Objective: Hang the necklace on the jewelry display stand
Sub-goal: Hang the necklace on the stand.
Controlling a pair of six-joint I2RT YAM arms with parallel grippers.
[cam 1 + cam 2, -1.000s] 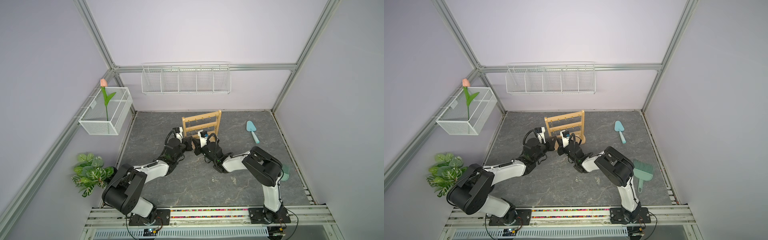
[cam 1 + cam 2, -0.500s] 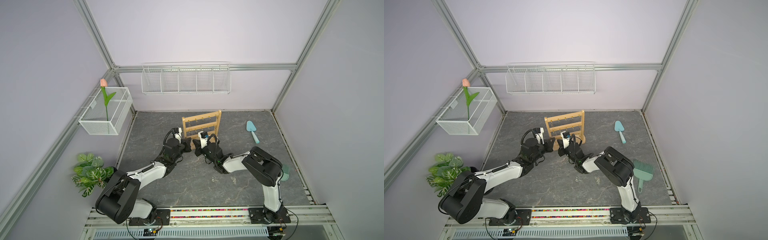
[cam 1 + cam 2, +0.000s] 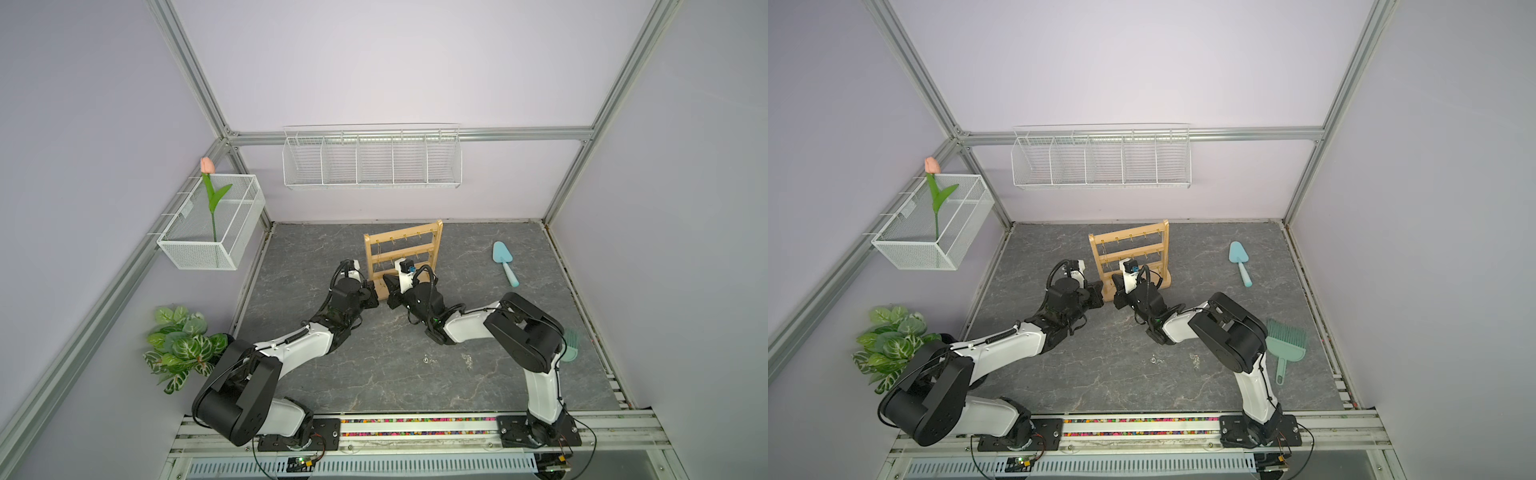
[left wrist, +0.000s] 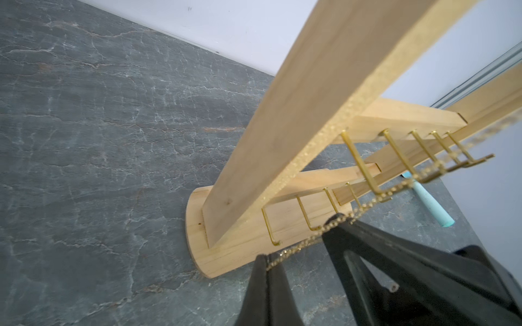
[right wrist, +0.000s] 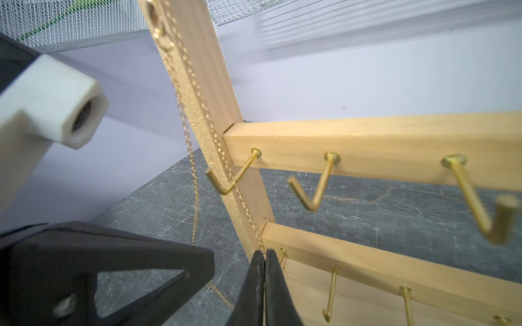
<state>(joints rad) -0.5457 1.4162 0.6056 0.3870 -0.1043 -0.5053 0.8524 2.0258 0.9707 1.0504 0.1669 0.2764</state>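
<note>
The jewelry display stand (image 3: 402, 235) (image 3: 1128, 233) is light wood with rows of gold hooks and stands at the back middle of the grey table. The necklace is a thin gold chain (image 4: 296, 248) (image 5: 194, 203). It hangs from a hook high on the stand's left upright and runs down beside the upright to the grippers. Both grippers meet low at the stand's left front corner. My left gripper (image 3: 371, 296) (image 3: 1098, 293) (image 4: 267, 262) is shut on the chain. Next to it, my right gripper (image 3: 388, 293) (image 3: 1117, 291) (image 5: 265, 254) is shut on another stretch of the chain, by the upright (image 5: 203, 84).
A teal trowel (image 3: 503, 262) lies right of the stand, and a teal hand brush (image 3: 1285, 345) is near the right arm. A white wire basket (image 3: 372, 160) hangs on the back wall. A mesh basket with a tulip (image 3: 212, 226) and a plant (image 3: 183, 345) are at the left.
The left arm's elbow has swung down and toward the front left, while its gripper stayed by the stand's base. The right arm has hardly moved. Both grippers remain shut.
</note>
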